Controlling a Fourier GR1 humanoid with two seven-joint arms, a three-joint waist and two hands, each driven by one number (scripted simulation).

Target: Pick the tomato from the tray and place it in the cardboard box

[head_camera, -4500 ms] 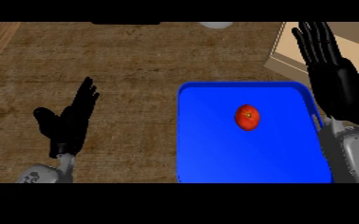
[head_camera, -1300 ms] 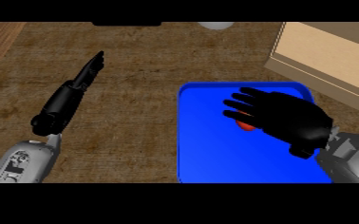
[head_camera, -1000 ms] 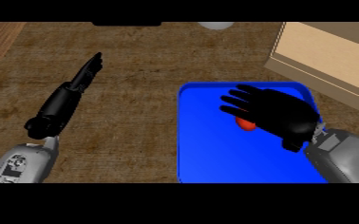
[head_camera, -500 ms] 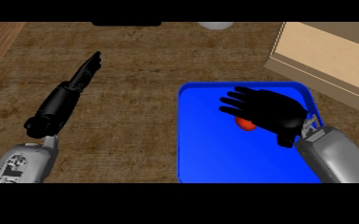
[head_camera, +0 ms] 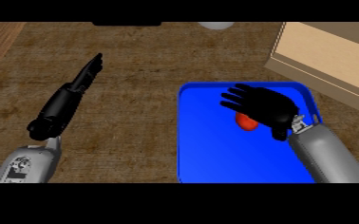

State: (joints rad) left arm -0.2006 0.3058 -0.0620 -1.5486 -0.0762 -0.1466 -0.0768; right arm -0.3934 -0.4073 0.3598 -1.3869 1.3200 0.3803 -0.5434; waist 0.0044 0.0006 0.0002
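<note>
Brown wooden counter (head_camera: 140,99) holds a blue tray (head_camera: 210,163); right hand (head_camera: 270,109) spread above its tomato (head_camera: 245,123).

No legible txt, labels, brand marks, nos. or signs could be read anywhere in head view. Cardboard box (head_camera: 317,50) faces were plain tan, tray (head_camera: 210,161) was plain blue.
</note>
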